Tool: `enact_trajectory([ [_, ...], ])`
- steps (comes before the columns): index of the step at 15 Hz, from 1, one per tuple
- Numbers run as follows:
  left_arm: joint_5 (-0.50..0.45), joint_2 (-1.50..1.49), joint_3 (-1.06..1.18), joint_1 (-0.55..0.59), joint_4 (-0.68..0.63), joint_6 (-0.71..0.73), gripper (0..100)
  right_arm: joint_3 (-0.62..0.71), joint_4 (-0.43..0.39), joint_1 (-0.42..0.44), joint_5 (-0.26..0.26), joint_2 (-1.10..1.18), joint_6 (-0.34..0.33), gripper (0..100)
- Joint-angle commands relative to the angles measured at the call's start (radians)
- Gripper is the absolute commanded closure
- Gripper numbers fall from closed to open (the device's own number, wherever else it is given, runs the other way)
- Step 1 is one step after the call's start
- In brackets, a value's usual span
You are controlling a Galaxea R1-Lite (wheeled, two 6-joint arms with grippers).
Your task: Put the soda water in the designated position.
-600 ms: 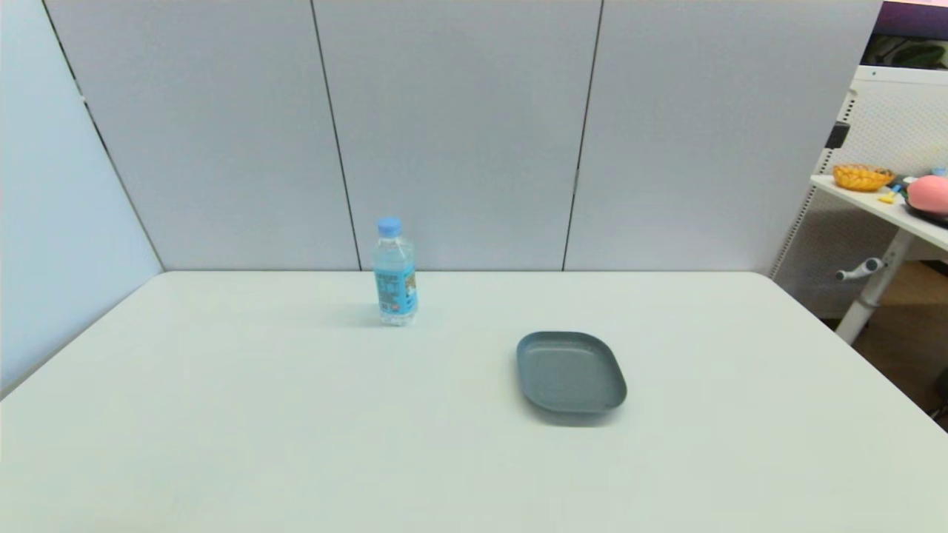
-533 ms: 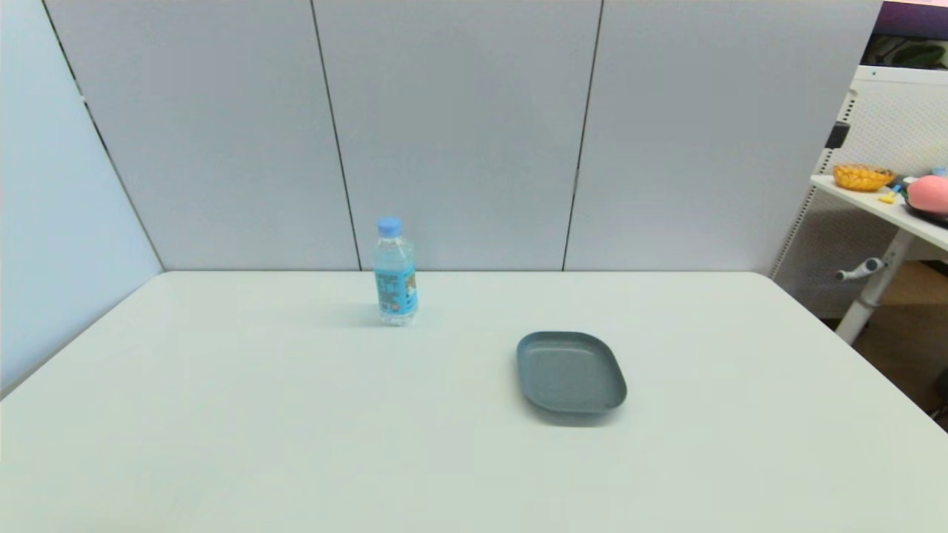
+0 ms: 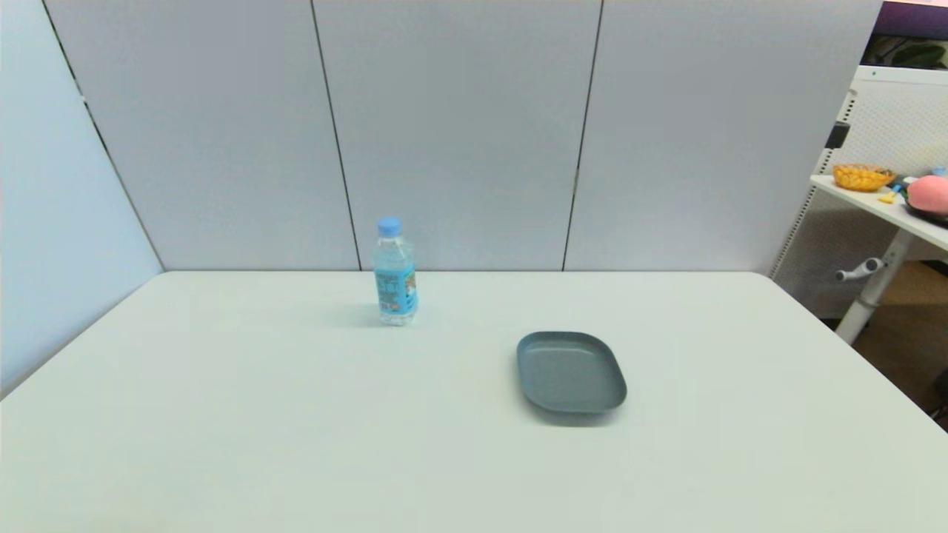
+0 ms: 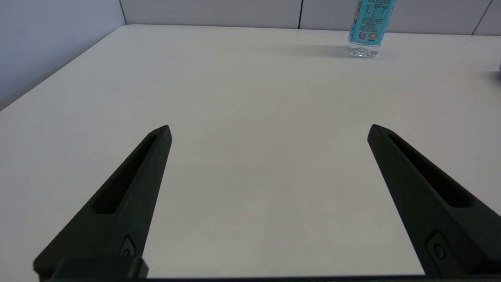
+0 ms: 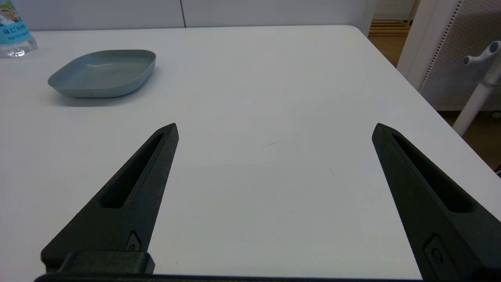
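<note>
The soda water, a small clear bottle with a light-blue cap and a blue label, stands upright near the table's far edge, left of centre. Its lower part also shows in the left wrist view and a corner of it in the right wrist view. My left gripper is open over bare table, well short of the bottle. My right gripper is open too, low over the table and apart from the grey plate. Neither arm shows in the head view.
A shallow grey-blue plate lies right of centre on the white table; it also shows in the right wrist view. Grey wall panels close the back and left. A side table with bowls stands beyond the right edge.
</note>
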Motion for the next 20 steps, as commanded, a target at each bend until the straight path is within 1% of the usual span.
enact_trajectory([
  [1,0.0,0.001,0.0,0.0,-0.002,0.0,0,0.0,0.0,0.0,0.0,0.001,0.001,0],
  [9,0.002,0.023,-0.008,0.0,-0.002,0.008,0,0.0,0.0,0.0,0.0,0.001,0.001,0],
  [11,-0.034,0.17,-0.13,-0.002,-0.005,0.008,0,0.0,0.0,0.0,0.0,0.001,0.001,0],
  [13,-0.109,0.339,-0.239,-0.031,-0.018,0.048,0,-0.001,0.0,0.0,0.0,0.001,0.001,0],
  [15,-0.144,0.52,-0.307,-0.072,-0.081,0.107,0,0.0,0.0,0.0,0.0,0.001,0.001,0],
  [18,-0.158,0.793,-0.373,-0.183,-0.241,0.14,0,0.0,0.0,0.0,0.0,0.001,-0.001,0],
  [20,-0.156,0.937,-0.379,-0.256,-0.356,0.138,0,0.0,0.0,0.0,0.0,0.001,0.001,0],
])
